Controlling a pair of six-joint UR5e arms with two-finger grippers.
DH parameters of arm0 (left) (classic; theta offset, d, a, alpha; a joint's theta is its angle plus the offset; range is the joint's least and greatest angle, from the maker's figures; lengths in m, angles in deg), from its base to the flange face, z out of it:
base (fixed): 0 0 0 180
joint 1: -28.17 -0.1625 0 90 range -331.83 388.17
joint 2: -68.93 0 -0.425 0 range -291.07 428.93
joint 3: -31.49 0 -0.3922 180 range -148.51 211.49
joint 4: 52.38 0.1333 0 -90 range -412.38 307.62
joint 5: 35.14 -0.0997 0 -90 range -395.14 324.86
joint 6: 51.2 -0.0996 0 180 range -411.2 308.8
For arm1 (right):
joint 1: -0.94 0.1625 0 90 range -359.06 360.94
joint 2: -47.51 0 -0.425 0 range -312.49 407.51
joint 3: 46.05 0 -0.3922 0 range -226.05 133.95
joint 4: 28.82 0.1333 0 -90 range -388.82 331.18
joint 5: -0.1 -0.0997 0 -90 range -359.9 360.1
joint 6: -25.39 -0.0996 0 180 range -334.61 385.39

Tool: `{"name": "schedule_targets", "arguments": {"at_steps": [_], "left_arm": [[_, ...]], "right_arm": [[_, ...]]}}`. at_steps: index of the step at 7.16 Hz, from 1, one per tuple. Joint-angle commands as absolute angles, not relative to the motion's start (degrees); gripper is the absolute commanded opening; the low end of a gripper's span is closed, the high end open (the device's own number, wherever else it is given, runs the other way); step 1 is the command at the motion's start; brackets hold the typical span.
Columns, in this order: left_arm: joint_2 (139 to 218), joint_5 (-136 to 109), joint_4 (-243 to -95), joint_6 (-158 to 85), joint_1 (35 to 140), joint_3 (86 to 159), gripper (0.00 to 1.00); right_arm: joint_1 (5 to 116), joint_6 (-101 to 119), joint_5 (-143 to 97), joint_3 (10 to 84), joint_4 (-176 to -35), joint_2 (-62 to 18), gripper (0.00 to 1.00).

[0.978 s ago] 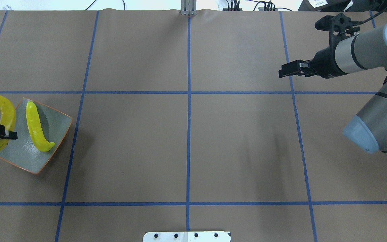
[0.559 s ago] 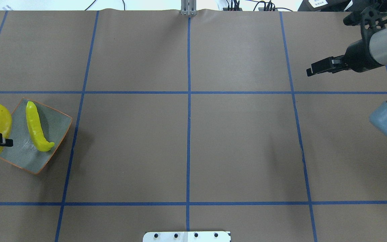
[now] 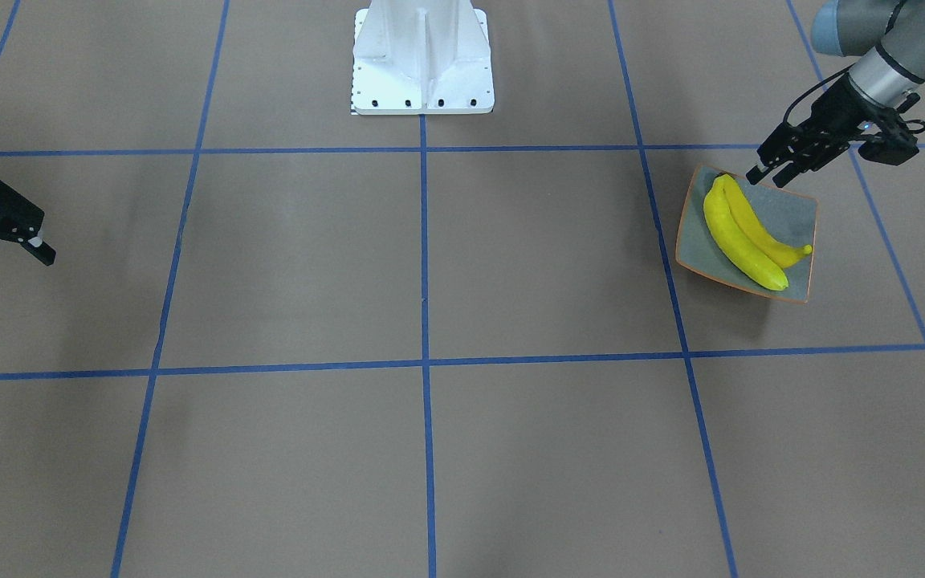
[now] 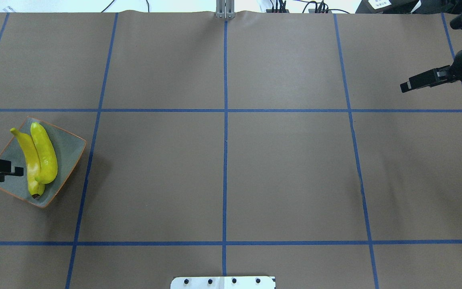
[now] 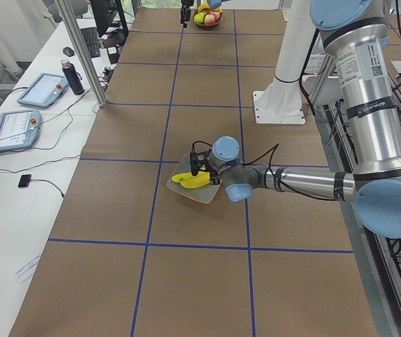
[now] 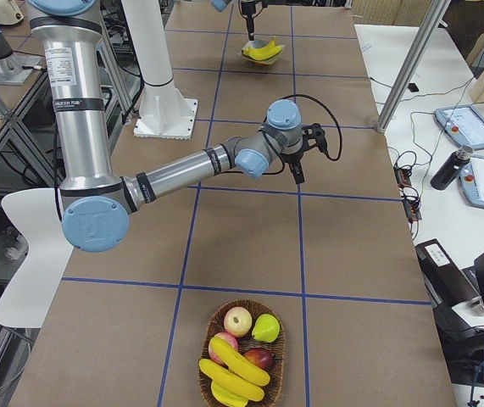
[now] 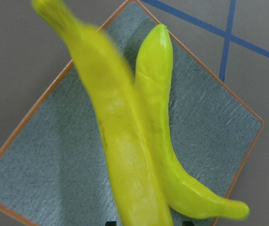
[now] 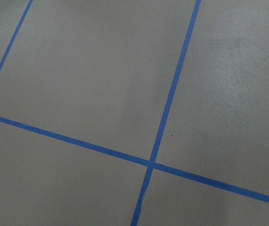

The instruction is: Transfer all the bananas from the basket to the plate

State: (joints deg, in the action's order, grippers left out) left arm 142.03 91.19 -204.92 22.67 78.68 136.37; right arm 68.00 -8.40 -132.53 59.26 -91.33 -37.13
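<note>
**Second banana lands.** A second banana (image 4: 28, 158) now lies on the plate (image 4: 68, 148) at the left end of the worktop (image 4: 287, 176), tight against the first banana (image 4: 46, 152). A moment ago it hung in the left hand (image 3: 769, 175) above the plate's edge. That hand now hovers over the plate's left corner, jaws wide and empty. The right hand (image 4: 405, 86), also spread and carrying nothing, has swung further right, toward the basket (image 6: 243, 303) at the worktop's right end. Two bananas (image 6: 235, 366) remain there among apples (image 6: 237, 320) and a pear (image 6: 265, 327). The job looks about half done, and the next fetch seems to fall to the right arm.
</note>
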Motion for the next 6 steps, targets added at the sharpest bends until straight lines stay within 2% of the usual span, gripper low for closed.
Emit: {"name": "schedule_targets", "arguments": {"at_steps": [1,4,6], "left_arm": [[142.1,91.9,-205.0,22.0,79.2,138.3,1.00],[142.3,91.4,-205.2,22.0,79.2,139.7,1.00],[142.9,91.3,-205.4,22.0,79.2,139.9,1.00]], "right_arm": [[72.1,-1.9,-135.8,56.5,-91.3,-38.2,1.00],[79.1,18.3,-137.5,45.3,-91.0,-41.1,1.00],[88.3,34.4,-137.7,37.2,-91.5,-42.3,1.00]]}}
